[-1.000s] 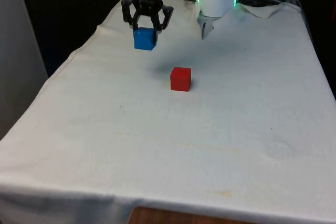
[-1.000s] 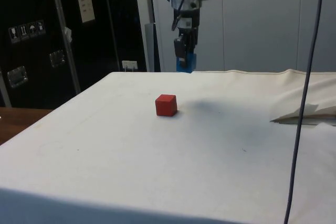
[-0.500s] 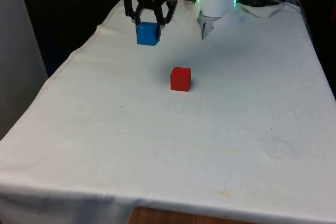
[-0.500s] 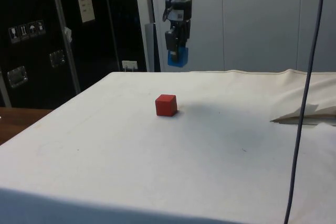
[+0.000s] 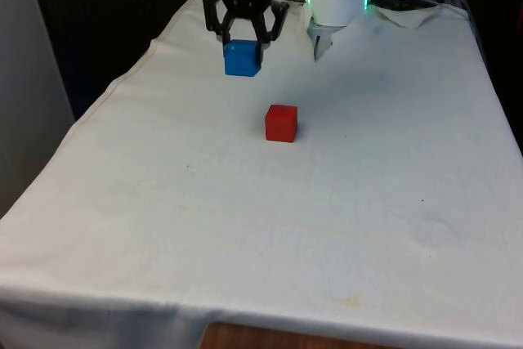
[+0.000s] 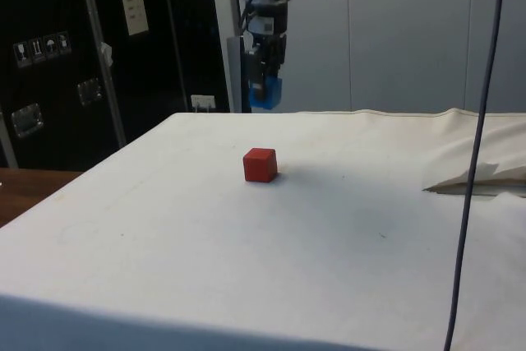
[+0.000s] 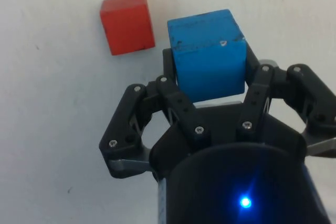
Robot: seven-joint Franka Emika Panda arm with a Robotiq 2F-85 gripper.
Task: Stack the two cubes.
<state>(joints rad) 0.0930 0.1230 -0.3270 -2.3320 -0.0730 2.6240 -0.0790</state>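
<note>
**Blue cube held in the air, red cube alone on the cloth**

Around me there is not much. The white cloth (image 5: pixel 327 226) covers the whole table and it has some small dark specks and soft wrinkles. In the side view a thin grey cable (image 6: pixel 477 162) hangs down in front of the scene near that view's right edge, and behind it a folded part of the cloth (image 6: pixel 481 177) makes a low ridge. Dark cabinets (image 6: pixel 49 63) stand behind the table in that view. None of these is between me and the cubes.

The red cube (image 5: pixel 281 123) sits flat on the cloth, near the middle of the table's far half, with open cloth on every side of it. In the side view it (image 6: pixel 260 165) stands by itself, well below my hand.

My gripper (image 5: pixel 243 45) is closed around the blue cube (image 5: pixel 242 58), one finger pressing on each of two opposite faces. The cube hangs in the air, clear of the cloth. In the front view it is beyond the red cube and a little toward the front view's left, so the two are apart, not one over the other. The wrist view agrees: the blue cube (image 7: pixel 207 53) is between my fingers (image 7: pixel 260 90), and the red cube (image 7: pixel 127 23) lies on the cloth beside it, offset to one side.
</note>
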